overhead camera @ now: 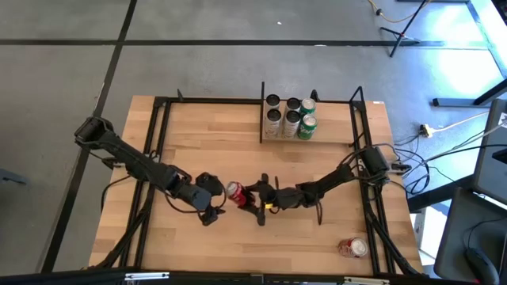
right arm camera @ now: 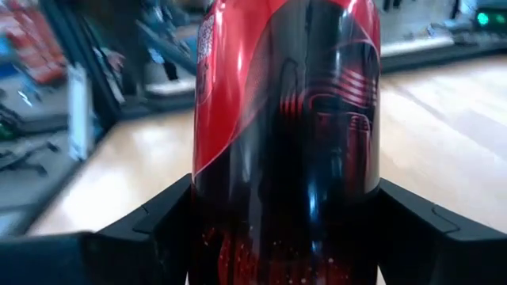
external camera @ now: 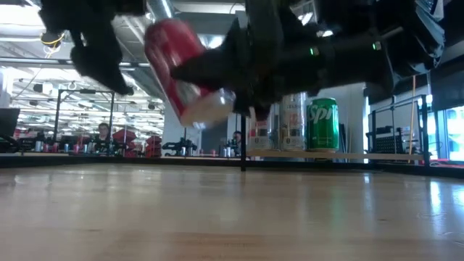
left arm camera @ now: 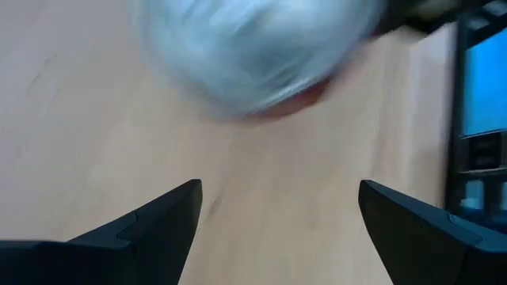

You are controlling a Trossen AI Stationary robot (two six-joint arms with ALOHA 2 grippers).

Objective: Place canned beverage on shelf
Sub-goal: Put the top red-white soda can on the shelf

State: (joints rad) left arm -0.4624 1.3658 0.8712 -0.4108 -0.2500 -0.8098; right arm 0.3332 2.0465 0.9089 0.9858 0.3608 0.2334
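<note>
A red and black can is held above the table's middle by my right gripper, which is shut on it. In the low view the can is tilted and clear of the tabletop. My left gripper is open and empty just left of the can, and its wrist view shows the can's silver end ahead of the fingers. The shelf, a light board in black rods, stands at the table's far edge with several cans upright on it. My right gripper pinches the can's side wall between its two fingers, one on each side. The fingers come roughly level from the table's right side and lie across the can. The can is lifted clear of the table and tilted.
Another red can stands upright near the table's near right corner. Black frame rods run along the table's left and right sides. In the low view, silver cans and a green can stand on the shelf behind.
</note>
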